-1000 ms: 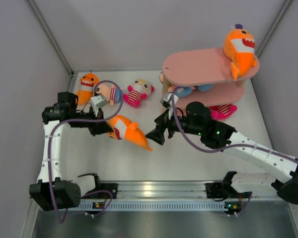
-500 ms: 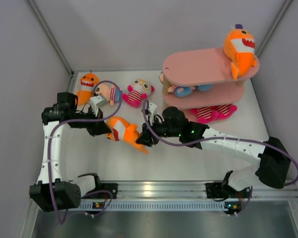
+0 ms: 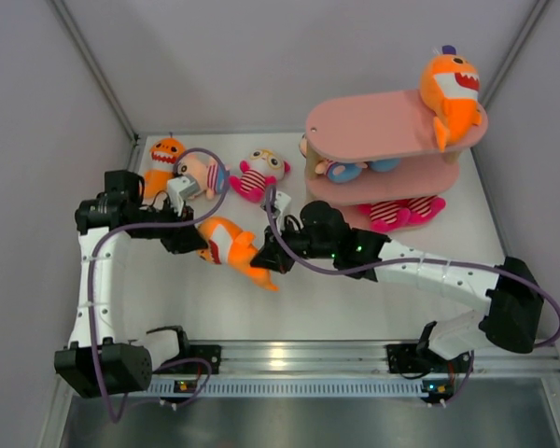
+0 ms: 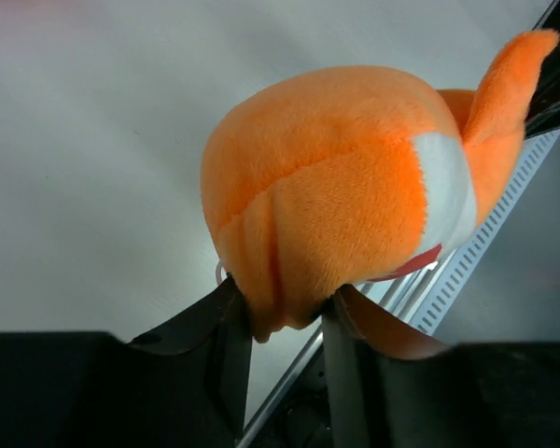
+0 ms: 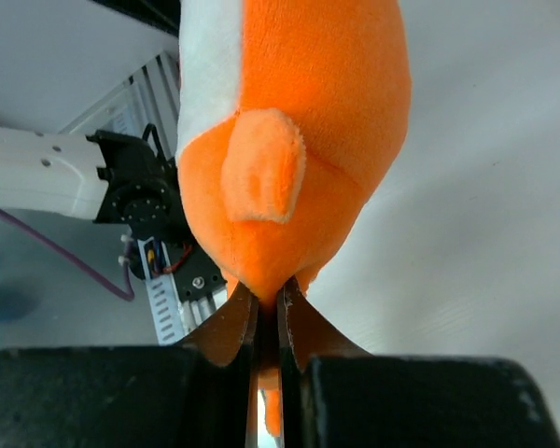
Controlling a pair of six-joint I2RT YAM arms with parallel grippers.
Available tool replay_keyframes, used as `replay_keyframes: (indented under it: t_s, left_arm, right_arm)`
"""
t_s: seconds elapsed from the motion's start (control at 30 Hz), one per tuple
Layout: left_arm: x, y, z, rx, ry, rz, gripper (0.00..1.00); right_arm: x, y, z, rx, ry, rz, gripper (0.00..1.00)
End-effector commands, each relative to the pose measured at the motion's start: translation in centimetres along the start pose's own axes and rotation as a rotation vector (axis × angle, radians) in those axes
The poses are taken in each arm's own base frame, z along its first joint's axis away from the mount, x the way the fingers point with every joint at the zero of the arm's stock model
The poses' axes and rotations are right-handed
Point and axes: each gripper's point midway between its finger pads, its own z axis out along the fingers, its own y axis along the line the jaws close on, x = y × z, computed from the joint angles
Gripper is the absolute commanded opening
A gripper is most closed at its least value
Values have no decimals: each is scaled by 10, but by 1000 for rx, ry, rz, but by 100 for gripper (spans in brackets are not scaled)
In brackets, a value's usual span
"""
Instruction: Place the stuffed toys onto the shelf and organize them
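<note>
An orange shark plush [image 3: 231, 248] hangs between both grippers near the table's middle. My right gripper [image 3: 264, 259] is shut on its narrow tail end [image 5: 266, 271]; the body [image 5: 299, 112] fills the right wrist view. My left gripper [image 3: 200, 245] has its jaws parted, with the head end [image 4: 336, 196] still lying between the fingers [image 4: 226, 308]. The pink shelf [image 3: 373, 126] stands at the back right. A second shark [image 3: 453, 93] sits on its top board, dolls [image 3: 350, 170] on the middle tier, and a striped doll [image 3: 397, 213] on the lowest.
At the back left lie a third shark [image 3: 163, 163], a blue-dressed doll [image 3: 203, 173] and a striped doll [image 3: 259, 175]. The metal rail [image 3: 289, 359] runs along the near edge. Grey walls enclose the table on three sides.
My right arm swung left from beside the shelf and closed on the shark's tail. My left gripper's jaws have loosened around the head end.
</note>
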Motion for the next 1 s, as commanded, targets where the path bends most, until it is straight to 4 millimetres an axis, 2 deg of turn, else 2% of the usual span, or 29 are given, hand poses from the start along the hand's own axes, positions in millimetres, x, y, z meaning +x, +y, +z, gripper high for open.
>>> replay_keyframes:
  t_s: [0.0,0.03,0.07,0.1,0.13,0.17,0.23,0.27,0.3,0.33,0.4,0.43,0.5,0.53,0.57,0.6,0.63,0.7,0.73,0.87,0.97]
  left_arm:
    - [2,-11,-10,-14,34,-59,42]
    - [1,-4,-14,-58,55,-61,59]
    - [0,0,-17,-84,64,-70,75]
    - [-2,4,-20,-114,72,-84,77]
    - [-7,14,-28,-181,88,-72,79]
    - [-11,19,-34,-222,95,-72,83]
    - [-24,27,-50,-318,89,-53,98]
    - [-24,33,-58,-377,101,-44,98]
    - [-28,33,-64,-403,95,-29,98]
    - [-35,32,-72,-436,75,-3,98]
    - [-38,30,-81,-475,65,28,98]
    - [-38,30,-82,-480,67,31,98]
    - [-34,30,-81,-478,74,31,98]
    - [-32,29,-79,-474,77,27,98]
    - [-29,30,-78,-469,85,20,98]
    - [-25,30,-75,-464,95,15,98]
    - [-22,30,-75,-462,98,14,98]
    - [-18,29,-72,-453,106,19,98]
    - [-17,29,-72,-449,107,19,98]
    - [-18,26,-70,-434,100,31,98]
    - [-18,25,-69,-427,96,32,98]
  right_arm:
    - [-76,34,-25,-4,-156,3,0]
    - [-90,37,-36,14,-180,-2,0]
    - [-120,46,-51,18,-235,-22,0]
    - [-122,42,-60,59,-212,-11,0]
    - [-136,44,-71,64,-234,-9,0]
    - [-163,41,-88,77,-286,9,0]
    - [-179,39,-108,67,-311,38,0]
    - [-198,27,-124,87,-365,80,0]
    - [-204,25,-133,77,-382,97,0]
    - [-220,14,-152,96,-454,134,0]
    - [-238,10,-180,106,-542,149,0]
    - [-249,0,-197,136,-602,169,0]
    - [-259,-1,-218,128,-660,185,0]
    - [-262,-22,-233,166,-696,232,0]
    - [-265,-29,-242,173,-714,240,0]
    - [-263,-34,-246,165,-702,256,0]
    - [-260,-57,-260,222,-724,298,0]
    - [-252,-74,-269,258,-720,333,0]
    - [-248,-91,-279,302,-735,357,0]
    - [-239,-120,-298,365,-751,402,0]
    - [-234,-134,-295,359,-714,428,0]
